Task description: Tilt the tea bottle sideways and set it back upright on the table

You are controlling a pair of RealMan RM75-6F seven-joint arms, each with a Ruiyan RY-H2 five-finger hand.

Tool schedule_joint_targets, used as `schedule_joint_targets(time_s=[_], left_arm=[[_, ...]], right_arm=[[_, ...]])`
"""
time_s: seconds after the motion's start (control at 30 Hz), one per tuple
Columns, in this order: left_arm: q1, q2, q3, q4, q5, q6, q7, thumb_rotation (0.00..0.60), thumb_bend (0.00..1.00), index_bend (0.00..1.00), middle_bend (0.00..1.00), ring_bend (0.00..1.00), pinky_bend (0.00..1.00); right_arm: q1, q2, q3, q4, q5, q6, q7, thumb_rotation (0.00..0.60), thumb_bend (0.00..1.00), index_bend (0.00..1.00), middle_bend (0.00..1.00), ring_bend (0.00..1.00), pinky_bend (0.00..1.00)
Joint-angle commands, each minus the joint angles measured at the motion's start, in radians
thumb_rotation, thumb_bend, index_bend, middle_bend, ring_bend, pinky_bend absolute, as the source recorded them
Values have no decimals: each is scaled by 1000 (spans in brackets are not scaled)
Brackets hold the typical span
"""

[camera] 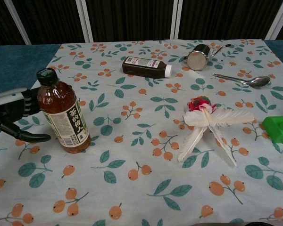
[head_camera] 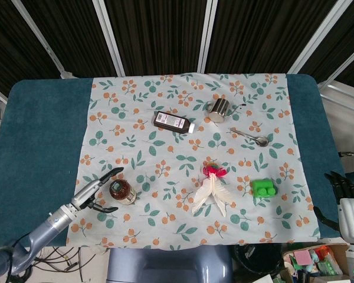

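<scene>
The clear plastic tea bottle (camera: 61,113) with amber tea, a black cap and a white-and-green label stands on the floral tablecloth (camera: 146,188), upright, just to the right of the left hand (camera: 12,115). That hand is spread and holds nothing: its dark fingers (camera: 26,137) reach toward the bottle from the side, and no contact shows. In the head view the left hand (head_camera: 94,191) lies low beside the bottle (head_camera: 121,191), its grey forearm running off toward the lower left corner.

Farther beyond the hand, a brown medicine bottle with a white cap (camera: 147,66) lies on its side, and a small steel cup (camera: 198,57) lies tipped over (its inside cannot be made out). Well to the hand's right are a metal spoon (camera: 243,80), a white feathered shuttlecock with a pink top (camera: 205,120) and a green toy brick (camera: 278,128).

Only the head view shows the right hand (head_camera: 346,203), off the table's far right edge; whether its fingers are spread cannot be told.
</scene>
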Motion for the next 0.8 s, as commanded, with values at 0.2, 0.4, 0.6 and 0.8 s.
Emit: schedule_joint_targets(time_s=[0.2, 0.4, 0.6, 0.8], left_arm=[[82, 248, 5, -269, -95, 15, 439, 600, 181, 0, 0, 0, 52], [165, 400, -16, -511, -189, 92, 683, 600, 198, 0, 0, 0, 52], [237, 462, -56, -576, -228, 203, 812, 600, 258, 0, 0, 0, 52], [312, 410, -101, -496, -251, 314, 968, 600, 262, 0, 0, 0, 52]], right_arm=[[0, -2, 0, 1, -3, 3, -8, 600, 162, 150, 105, 128, 186], [-2, -1, 0, -2, -4, 8, -10, 600, 163, 150, 105, 128, 186], [-2, 2, -2, -5, -2, 4, -11, 600, 162, 156, 106, 129, 185], [-4, 1, 0, -9, 3, 6, -13, 600, 163, 160, 107, 129, 186]])
